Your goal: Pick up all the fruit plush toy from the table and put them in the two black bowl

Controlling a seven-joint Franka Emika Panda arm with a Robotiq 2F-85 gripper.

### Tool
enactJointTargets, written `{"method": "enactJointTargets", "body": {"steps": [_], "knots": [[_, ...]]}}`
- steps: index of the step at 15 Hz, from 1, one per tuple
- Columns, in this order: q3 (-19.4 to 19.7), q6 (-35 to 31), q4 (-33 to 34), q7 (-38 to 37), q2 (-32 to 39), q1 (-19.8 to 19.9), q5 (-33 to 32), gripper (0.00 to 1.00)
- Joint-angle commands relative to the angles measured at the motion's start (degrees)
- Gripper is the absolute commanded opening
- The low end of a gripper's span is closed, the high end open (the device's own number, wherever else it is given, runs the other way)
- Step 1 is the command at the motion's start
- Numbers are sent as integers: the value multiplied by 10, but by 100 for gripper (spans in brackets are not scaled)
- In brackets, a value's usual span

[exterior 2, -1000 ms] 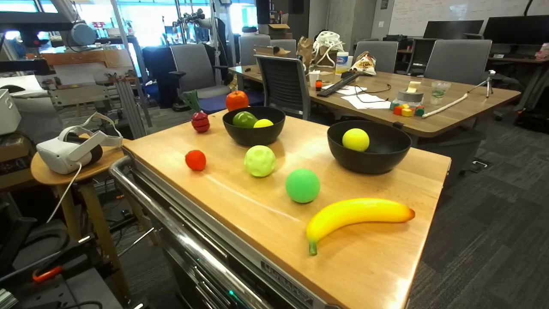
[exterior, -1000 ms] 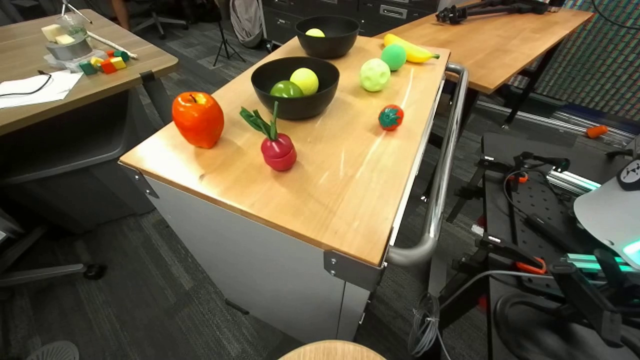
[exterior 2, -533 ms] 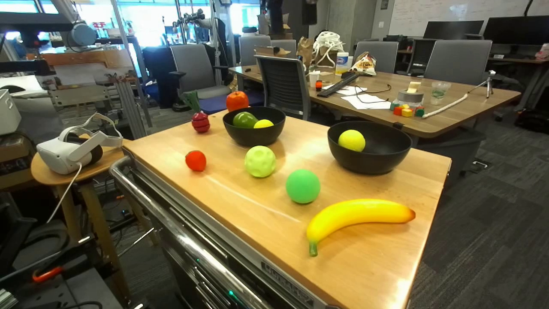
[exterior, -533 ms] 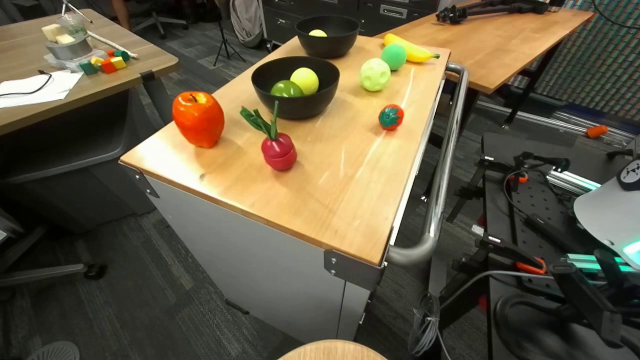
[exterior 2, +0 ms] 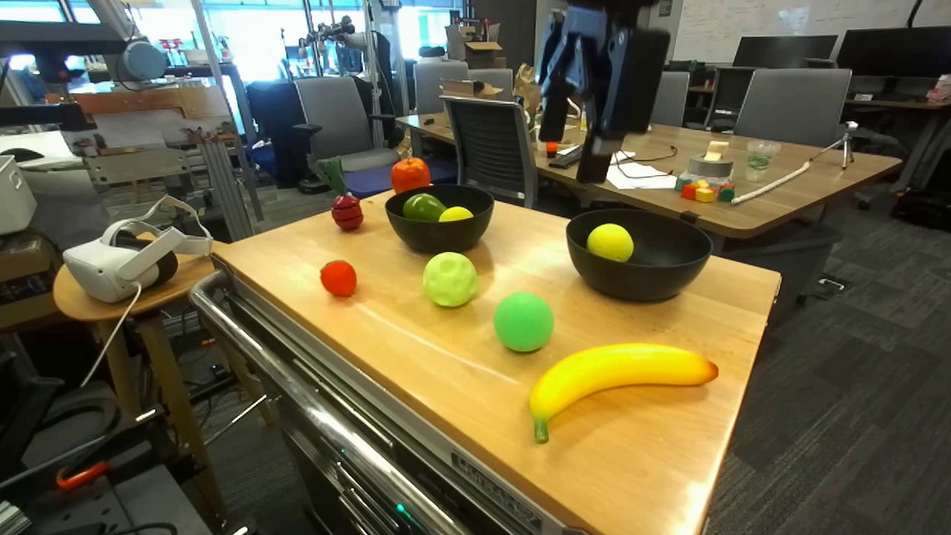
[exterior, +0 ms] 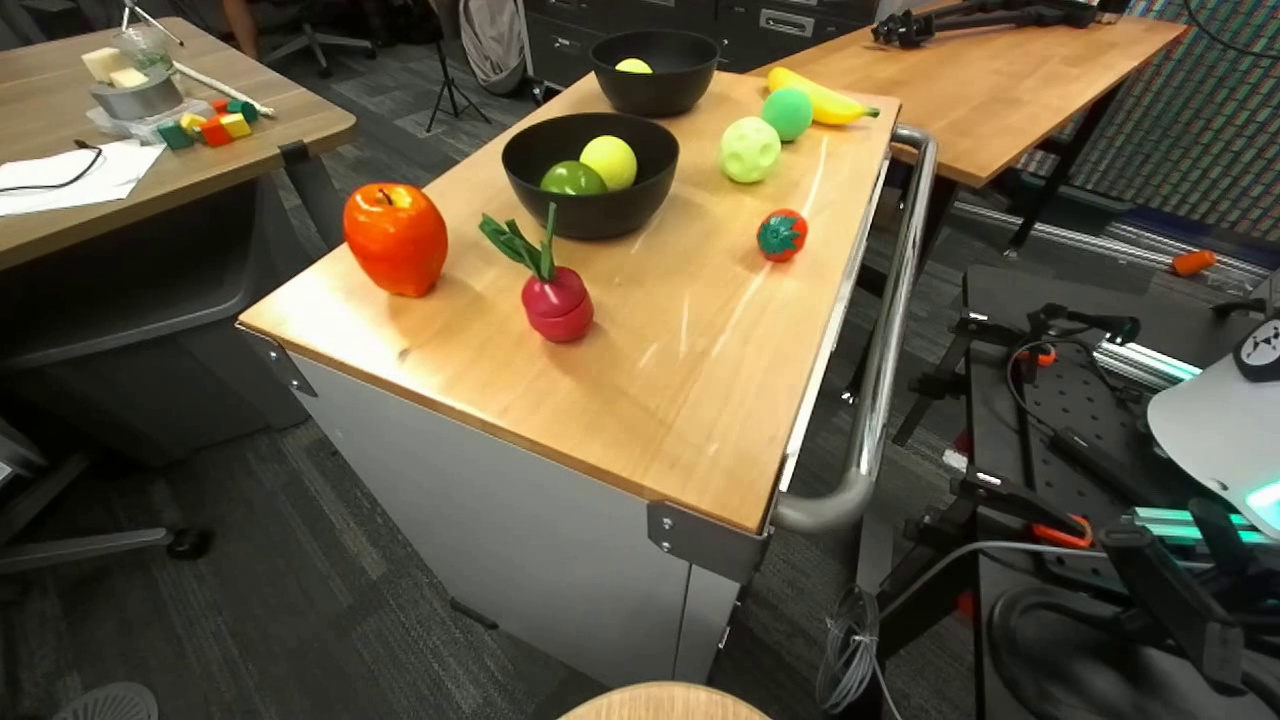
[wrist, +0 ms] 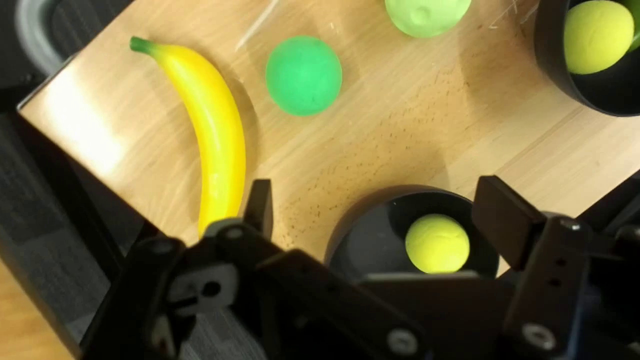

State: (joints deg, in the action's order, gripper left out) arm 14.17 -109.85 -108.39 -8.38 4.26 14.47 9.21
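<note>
Bright, rounded fruit toys (exterior 2: 524, 322) lay in two round matte-black bowls (exterior 2: 643, 286) and loose, far left to near right, and might roll away if the empty, wide-parted black metal gripper (wrist: 378, 207) nudged one.

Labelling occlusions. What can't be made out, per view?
Fingers: in an exterior view, blurred; top edge cuts what's above.
Banana, stemless tip: wrist view, behind the fingers.
Pale green ball: wrist view, cut by top edge.
Red-orange fruit, base: in an exterior view, behind a black bowl.
Whiteboard writing: in an exterior view, too small.
</note>
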Motion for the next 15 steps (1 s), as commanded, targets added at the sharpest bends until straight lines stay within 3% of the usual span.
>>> {"method": "enactJointTargets", "body": {"steps": [1,2,8,15], "knots": [[13,7,-6,12,32,20,50,100],[14,4,0,-16,40,15,8,100],[13,1,-2,6,58,20,15,100],[21,-2,14,2,136,49,43,100]]}}
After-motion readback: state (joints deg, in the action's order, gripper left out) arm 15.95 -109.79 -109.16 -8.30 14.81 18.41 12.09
